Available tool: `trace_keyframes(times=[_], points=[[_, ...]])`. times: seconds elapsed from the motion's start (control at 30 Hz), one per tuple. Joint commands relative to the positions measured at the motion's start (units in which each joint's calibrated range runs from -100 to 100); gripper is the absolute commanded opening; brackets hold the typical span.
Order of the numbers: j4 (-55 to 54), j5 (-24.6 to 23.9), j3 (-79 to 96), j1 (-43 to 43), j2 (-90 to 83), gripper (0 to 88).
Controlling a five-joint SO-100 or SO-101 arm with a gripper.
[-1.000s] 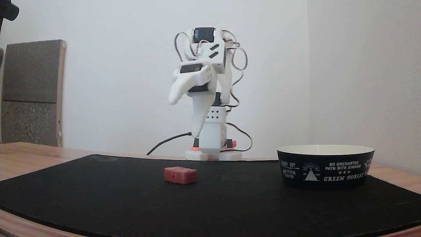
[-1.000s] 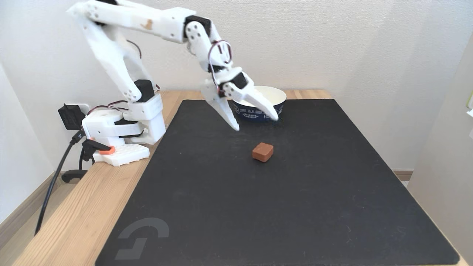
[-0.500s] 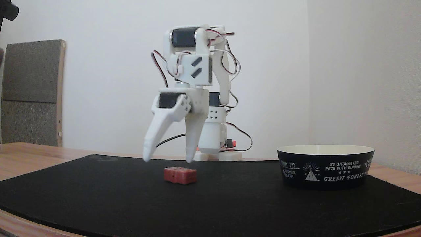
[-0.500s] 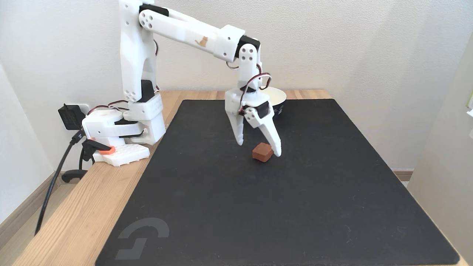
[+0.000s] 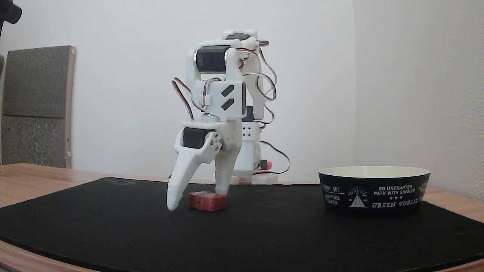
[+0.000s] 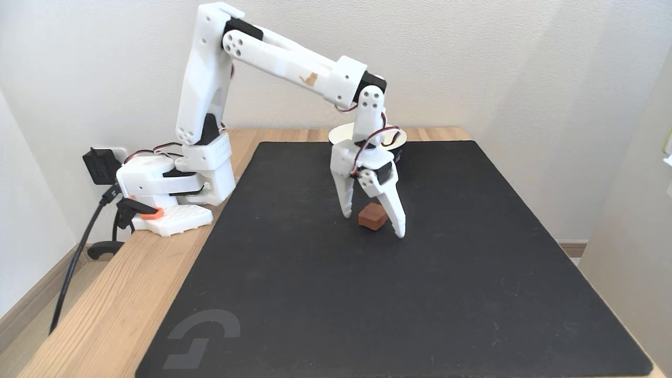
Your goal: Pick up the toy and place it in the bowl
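The small red toy block (image 5: 207,201) (image 6: 372,216) lies on the black mat. My white gripper (image 5: 196,200) (image 6: 374,224) points straight down and stands open, one finger on each side of the block and its tips down at the mat. I cannot tell whether either finger touches the block. In a fixed view the bowl (image 5: 374,190), black outside with white lettering and cream inside, stands on the mat to the right. In the other fixed view the bowl (image 6: 397,140) sits at the mat's far edge, mostly hidden behind my wrist.
A black mat (image 6: 399,294) covers most of the wooden table (image 6: 105,310). The arm's base (image 6: 168,189) with its cables stands at the table's left edge. A flat grey-brown board (image 5: 36,105) rises behind the table. White walls close in at the back and right.
The arm has swung forward and lowered. The open gripper came down from above the mat until its fingers straddle the toy. Toy and bowl have stayed in place.
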Motion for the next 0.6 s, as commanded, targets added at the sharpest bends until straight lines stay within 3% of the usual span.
trace_keyframes(times=[0.0, 0.07, 0.3, 0.57], points=[[-0.16, -0.20, -1.37, -0.54, -0.01, 42.1], [-0.33, -0.20, -1.37, -0.54, 0.07, 39.2], [-0.58, 0.01, -1.37, -0.54, 0.07, 2.3], [-0.58, 0.27, -1.74, -1.04, -1.60, 3.3]])
